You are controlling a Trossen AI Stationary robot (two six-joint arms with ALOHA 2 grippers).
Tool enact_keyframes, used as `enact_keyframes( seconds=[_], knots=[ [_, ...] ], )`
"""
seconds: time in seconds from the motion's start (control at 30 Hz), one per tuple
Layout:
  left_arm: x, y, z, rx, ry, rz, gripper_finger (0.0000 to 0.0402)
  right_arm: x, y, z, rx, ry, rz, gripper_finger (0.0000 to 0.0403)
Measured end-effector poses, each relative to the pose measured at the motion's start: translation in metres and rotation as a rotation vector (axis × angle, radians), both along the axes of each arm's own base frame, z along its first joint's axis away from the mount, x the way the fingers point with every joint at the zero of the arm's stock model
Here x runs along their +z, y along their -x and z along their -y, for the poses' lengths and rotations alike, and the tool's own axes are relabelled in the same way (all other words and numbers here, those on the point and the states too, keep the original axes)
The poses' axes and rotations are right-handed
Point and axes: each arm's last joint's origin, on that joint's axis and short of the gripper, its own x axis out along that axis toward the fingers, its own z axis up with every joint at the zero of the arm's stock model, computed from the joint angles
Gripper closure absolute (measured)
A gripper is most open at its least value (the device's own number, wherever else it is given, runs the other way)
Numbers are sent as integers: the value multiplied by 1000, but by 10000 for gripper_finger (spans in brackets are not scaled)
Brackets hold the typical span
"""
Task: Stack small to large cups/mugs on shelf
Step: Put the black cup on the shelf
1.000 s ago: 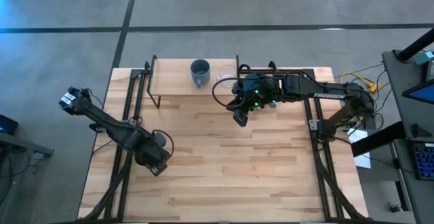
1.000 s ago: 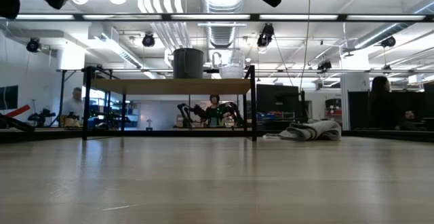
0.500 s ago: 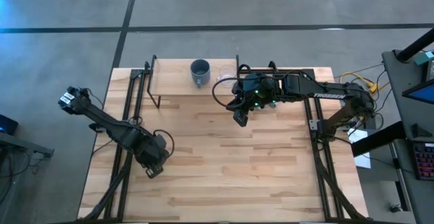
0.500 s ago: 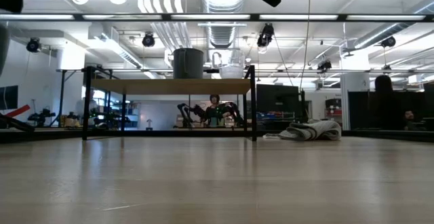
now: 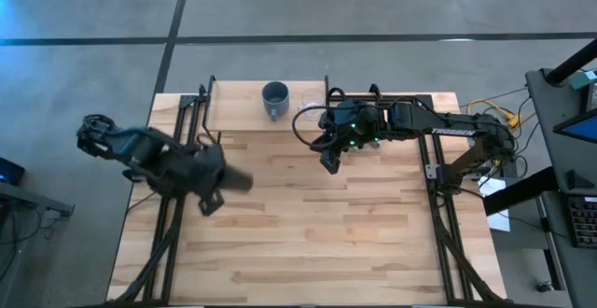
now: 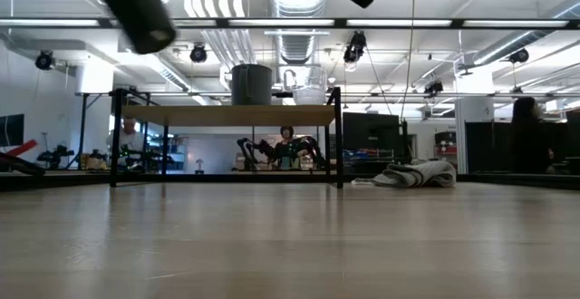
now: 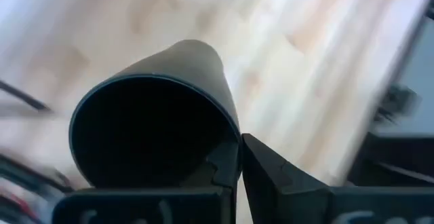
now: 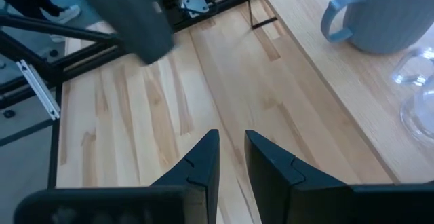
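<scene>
Black cup [image 7: 152,119] airborne, pinched at rim by left gripper [image 5: 216,179].
Right gripper [image 8: 230,157] jaws narrow, empty, beside shelf [image 5: 238,98] edge.

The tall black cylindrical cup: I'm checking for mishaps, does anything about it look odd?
No. The tall black cylindrical cup is lifted off the wooden tabletop, tilted with its base down, the left gripper clamped on its rim. The grey-blue handled mug and small clear glass cup stand upright on the light-wood shelf.
</scene>
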Motion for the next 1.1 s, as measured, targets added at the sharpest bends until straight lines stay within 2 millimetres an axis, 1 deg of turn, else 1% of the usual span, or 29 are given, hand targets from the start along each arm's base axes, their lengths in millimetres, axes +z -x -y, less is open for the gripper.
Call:
enact_keyframes(
  seconds=[0.07,0.13,0.23,0.4,0.47,0.53,0.63,0.83,1.0,1.1],
  knots=[
    [6,-4,-14,-4,-105,39,401,1,-1,0,-1,-1,14,337],
    [9,-7,-29,-5,-201,42,401,1,-1,-1,-12,-17,16,337],
    [11,-10,-58,16,-333,6,401,1,-1,-1,-34,-45,16,337],
    [11,-8,-103,112,-454,-89,401,1,-1,-5,-29,-56,10,337],
    [11,-6,-118,152,-460,-106,401,1,-1,-8,-21,-56,10,337],
    [12,-4,-130,145,-427,-101,401,1,-1,-10,-15,-56,10,337],
    [11,-1,-143,109,-367,-95,402,1,-1,-12,-9,-56,9,337],
    [5,1,-171,174,-332,-145,402,1,-1,-12,-10,-56,9,337],
    [-7,-9,-193,200,-288,-205,402,1,-1,-12,-10,-57,9,337],
    [-15,-18,-201,183,-255,-230,402,1,-1,-12,-10,-56,9,337]
  ],
)
